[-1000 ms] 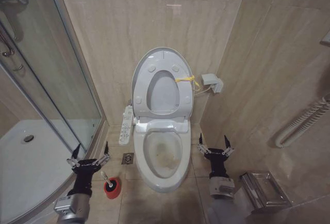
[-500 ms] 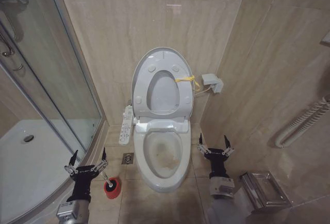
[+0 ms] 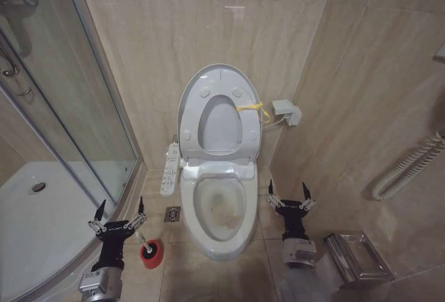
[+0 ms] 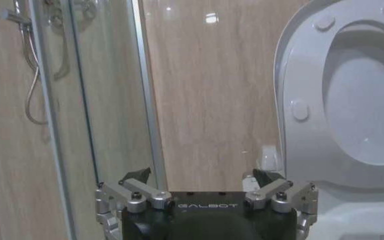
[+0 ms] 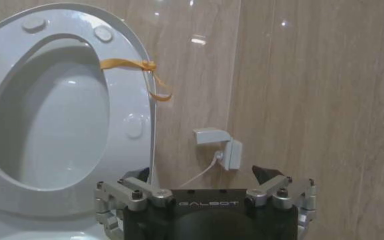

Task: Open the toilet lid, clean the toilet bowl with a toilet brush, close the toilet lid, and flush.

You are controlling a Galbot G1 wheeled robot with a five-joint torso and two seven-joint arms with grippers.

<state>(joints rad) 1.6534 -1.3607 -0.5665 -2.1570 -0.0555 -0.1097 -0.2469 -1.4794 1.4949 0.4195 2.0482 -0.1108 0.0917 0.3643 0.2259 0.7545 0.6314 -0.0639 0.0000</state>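
The toilet lid (image 3: 220, 76) stands raised against the back wall, with the ring seat (image 3: 189, 126) up against it and a yellow tie (image 3: 250, 108) at its edge. Below it the toilet bowl (image 3: 221, 208) lies uncovered, brownish stains inside. The toilet brush (image 3: 147, 248) stands in a red cup (image 3: 152, 255) on the floor left of the bowl. My left gripper (image 3: 121, 206) is open, just left of and above the cup, touching nothing. My right gripper (image 3: 287, 189) is open beside the bowl's right side. The lid (image 4: 292, 75) (image 5: 138, 75) appears beyond each open gripper (image 4: 202, 175) (image 5: 202, 172).
A glass shower door (image 3: 76, 100) and white shower tray (image 3: 28, 204) close off the left. A button panel (image 3: 169, 170) runs along the bowl's left side, with a floor drain (image 3: 172, 213) near it. A wall box (image 3: 286, 113), a white hose (image 3: 410, 166) and a metal holder (image 3: 358, 257) are on the right.
My left gripper has drawn slightly down and back toward me, staying open. The right arm, lid and brush have not moved.
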